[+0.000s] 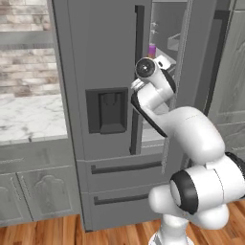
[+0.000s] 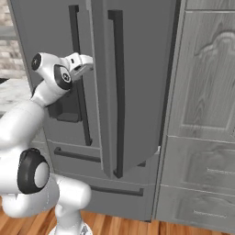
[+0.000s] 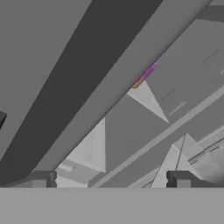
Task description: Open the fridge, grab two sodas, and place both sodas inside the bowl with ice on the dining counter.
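The grey fridge [image 1: 95,67] stands before me with its right door [image 2: 135,82] swung partly open. Through the gap, one purple soda [image 1: 152,50] stands on an inner shelf. In the hand view it is a thin purple-orange sliver [image 3: 144,76] past the door edge. My gripper [image 2: 87,64] hovers at the gap between the doors, at upper-handle height. It is open [image 3: 109,181], with nothing between its fingers. The bowl and the dining counter are out of view.
The left door's dark handle [image 1: 139,52] and dispenser recess [image 1: 107,110] are close beside my arm. A marble worktop [image 1: 28,117] on grey cabinets lies to the left. Tall grey cabinets [image 2: 206,92] flank the open door on the right.
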Tool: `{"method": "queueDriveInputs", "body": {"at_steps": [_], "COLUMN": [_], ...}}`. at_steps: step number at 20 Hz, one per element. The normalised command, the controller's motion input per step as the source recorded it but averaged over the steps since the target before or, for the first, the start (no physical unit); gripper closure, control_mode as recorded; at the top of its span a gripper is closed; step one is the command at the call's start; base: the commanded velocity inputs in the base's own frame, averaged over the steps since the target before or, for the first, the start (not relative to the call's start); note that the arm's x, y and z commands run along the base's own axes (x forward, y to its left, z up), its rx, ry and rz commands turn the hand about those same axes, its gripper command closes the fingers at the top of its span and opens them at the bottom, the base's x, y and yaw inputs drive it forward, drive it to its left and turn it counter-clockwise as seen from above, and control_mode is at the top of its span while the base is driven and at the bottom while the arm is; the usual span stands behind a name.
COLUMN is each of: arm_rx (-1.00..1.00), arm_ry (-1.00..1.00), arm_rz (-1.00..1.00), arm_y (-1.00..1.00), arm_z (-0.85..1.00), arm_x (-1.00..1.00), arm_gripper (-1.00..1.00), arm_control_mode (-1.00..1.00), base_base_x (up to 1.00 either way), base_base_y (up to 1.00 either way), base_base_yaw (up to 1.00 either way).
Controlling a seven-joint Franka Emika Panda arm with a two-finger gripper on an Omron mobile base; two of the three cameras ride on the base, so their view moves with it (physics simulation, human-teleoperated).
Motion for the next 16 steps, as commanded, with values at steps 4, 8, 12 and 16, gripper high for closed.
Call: {"method": "queueDriveInputs", "body": {"at_steps": [4, 8, 12, 16], "arm_rx": [-0.05, -0.03, 0.00, 0.00], "arm_ry": [0.06, 0.03, 0.00, 0.00], "arm_rz": [0.00, -0.01, -0.04, -0.03], "arm_y": [0.00, -0.11, -0.36, -0.40], "arm_z": [-0.14, -0.09, -0.02, -0.01], "arm_x": [0.45, 0.20, 0.00, 0.03], "arm_gripper": [-1.00, -1.00, -1.00, -1.00], "arm_control_mode": [-1.00, -1.00, -1.00, -1.00], "base_base_x": [0.00, 0.00, 0.00, 0.00], "base_base_y": [0.00, 0.00, 0.00, 0.00], "base_base_yaw": [0.00, 0.00, 0.00, 0.00]}}
